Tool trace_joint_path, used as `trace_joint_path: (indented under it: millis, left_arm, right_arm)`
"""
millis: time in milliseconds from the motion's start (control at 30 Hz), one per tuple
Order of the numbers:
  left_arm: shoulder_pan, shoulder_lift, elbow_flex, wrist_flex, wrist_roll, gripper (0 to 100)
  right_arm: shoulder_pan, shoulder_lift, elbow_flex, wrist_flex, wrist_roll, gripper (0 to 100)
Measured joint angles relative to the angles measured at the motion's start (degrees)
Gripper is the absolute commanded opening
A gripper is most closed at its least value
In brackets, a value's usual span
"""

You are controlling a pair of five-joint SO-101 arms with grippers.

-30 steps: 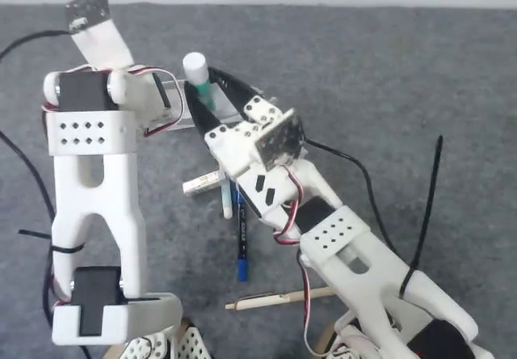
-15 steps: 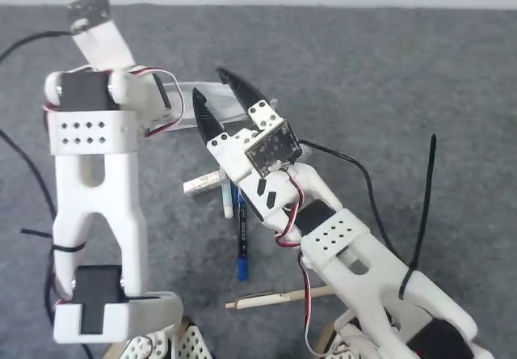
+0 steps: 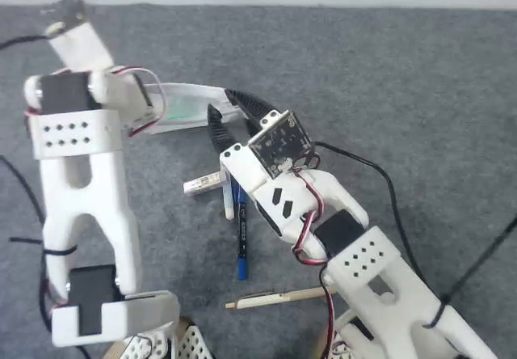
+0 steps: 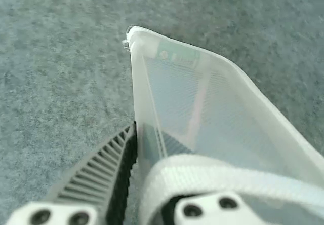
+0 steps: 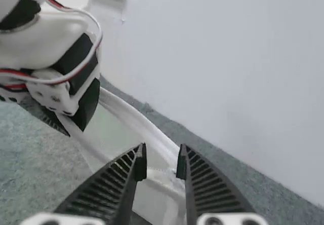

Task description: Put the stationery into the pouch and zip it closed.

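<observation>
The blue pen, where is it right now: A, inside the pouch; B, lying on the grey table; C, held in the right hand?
B: the blue pen lies flat on the table, outside the pouch, while the right hand is open.

Right hand (image 5: 161, 160) parted, over pouch (image 5: 117, 129) (left hand (image 5: 71, 119) clamping it)

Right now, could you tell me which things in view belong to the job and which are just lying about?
For the job: pouch, blue pen, beige pen, white pen, short white stick.
Just lying about: black cable, grey mat.
</observation>
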Motion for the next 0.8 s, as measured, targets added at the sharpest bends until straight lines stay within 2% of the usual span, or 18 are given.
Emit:
trace_joint_path:
  millis: [300,567,800]
  left_arm:
    - [-4.84,0.0,0.0,0.0,0.62,1]
    - [-9.67,0.0,0.0,-0.18,3.78,1]
    - [-13.19,0.0,0.0,-0.35,3.87,1]
  right_arm:
    - [0.0,-0.44,-8.97,21.01,-0.18,8.8]
    - [0.0,0.35,-18.2,38.33,-6.95,9.1]
    - [0.0,11.16,-25.41,47.65,-12.57,9.1]
